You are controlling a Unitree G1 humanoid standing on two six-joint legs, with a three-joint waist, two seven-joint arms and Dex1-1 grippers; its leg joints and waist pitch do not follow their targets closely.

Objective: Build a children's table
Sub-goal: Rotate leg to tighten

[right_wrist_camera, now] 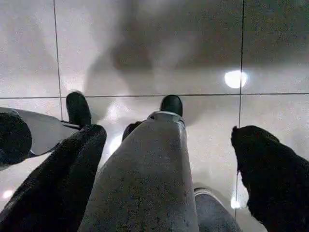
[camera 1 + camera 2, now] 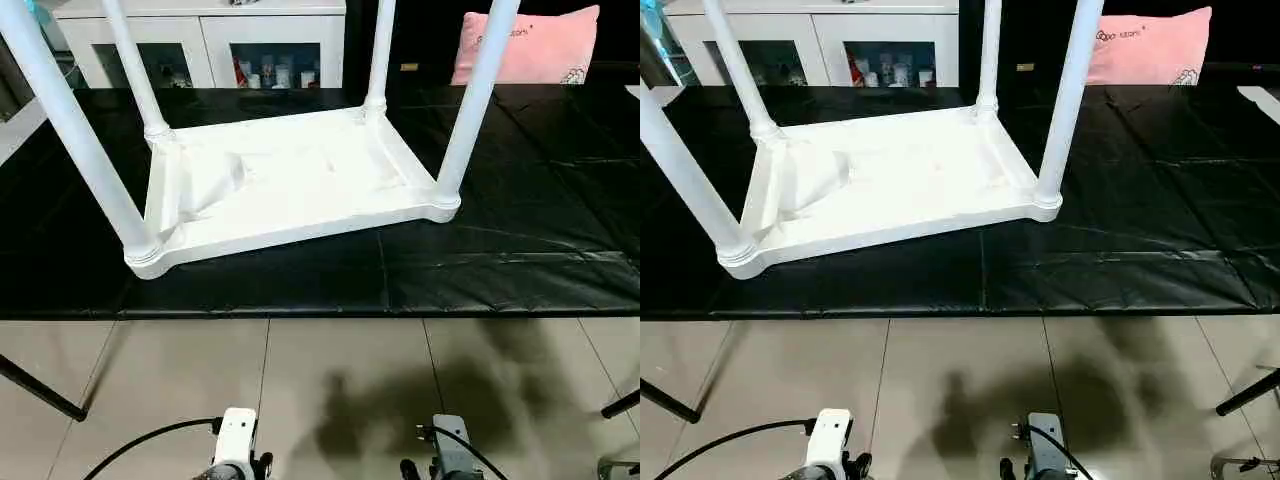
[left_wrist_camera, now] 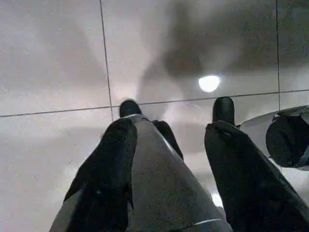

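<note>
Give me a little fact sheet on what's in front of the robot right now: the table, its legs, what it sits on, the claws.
Table: tabletop lying upside down
Legs: all four legs stand upright in the corner sockets
Surface: black-covered work table above a tiled floor
Behind: white cabinet, pink pillow
Left claw: open, empty, over floor
Right claw: wide open, empty, over floor

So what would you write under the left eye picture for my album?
Upside-down white children's table on a black-covered work table, all four legs up.
</note>
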